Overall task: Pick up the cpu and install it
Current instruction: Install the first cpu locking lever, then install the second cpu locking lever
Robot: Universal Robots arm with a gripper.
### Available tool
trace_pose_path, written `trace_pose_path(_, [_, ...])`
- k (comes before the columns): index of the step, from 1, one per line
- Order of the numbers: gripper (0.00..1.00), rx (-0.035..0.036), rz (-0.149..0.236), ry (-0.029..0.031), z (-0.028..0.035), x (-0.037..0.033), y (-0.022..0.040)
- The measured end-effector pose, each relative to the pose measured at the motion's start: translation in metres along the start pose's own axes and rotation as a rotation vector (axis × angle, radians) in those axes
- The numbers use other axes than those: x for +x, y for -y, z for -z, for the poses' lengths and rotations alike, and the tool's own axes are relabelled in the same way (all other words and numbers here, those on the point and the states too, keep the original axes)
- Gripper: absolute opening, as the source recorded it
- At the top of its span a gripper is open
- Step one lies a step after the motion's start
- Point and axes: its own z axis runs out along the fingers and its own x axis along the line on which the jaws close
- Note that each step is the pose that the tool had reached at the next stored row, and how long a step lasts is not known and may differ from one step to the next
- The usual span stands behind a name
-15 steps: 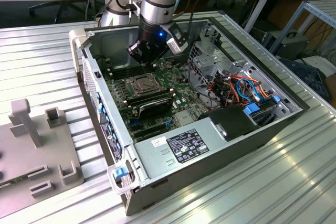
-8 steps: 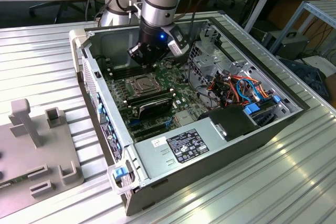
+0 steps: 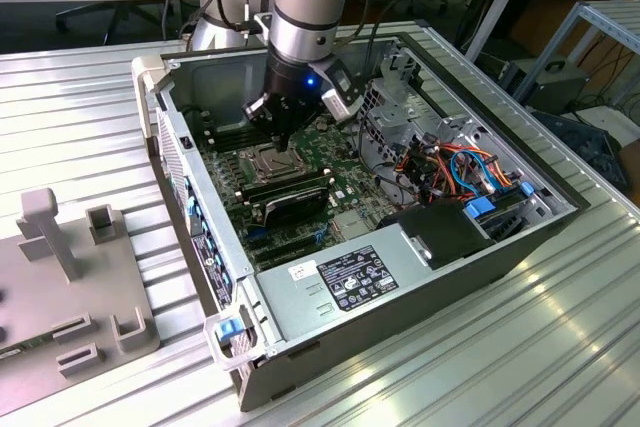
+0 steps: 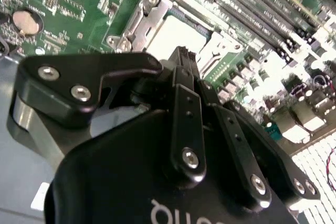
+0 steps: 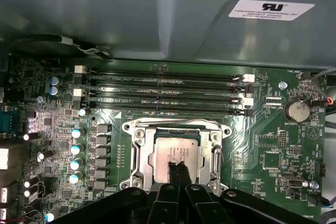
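The cpu [image 5: 176, 149], a small silvery square chip, lies flat inside the metal-framed socket [image 5: 137, 153] on the green motherboard. In the second wrist view the cpu [image 4: 169, 36] shows as a pale square in the same frame. My gripper [image 5: 176, 165] hangs straight over it, its two thin black fingers pressed together with the tips at the chip's face. I cannot tell whether the tips touch the chip. In the exterior view the gripper [image 3: 282, 135] reaches down into the open computer case [image 3: 300, 292] just above the socket [image 3: 272, 160].
Several long memory slots [image 5: 165, 94] run beside the socket. A black heatsink block [image 3: 290, 197], a power supply [image 3: 345, 282] and bundled coloured cables [image 3: 450, 167] fill the case. A grey fixture with slots [image 3: 70, 277] sits on the ribbed metal table at the exterior view's left.
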Motion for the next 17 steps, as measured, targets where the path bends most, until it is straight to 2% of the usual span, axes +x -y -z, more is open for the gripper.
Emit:
trace_pose_path(2, [0.11,0.0000,0.000,0.0003,0.0004,0.0030,-0.0001])
trace_pose_path(17, [0.11,0.0005,0.000,0.0000,0.0028,0.0030,-0.0002])
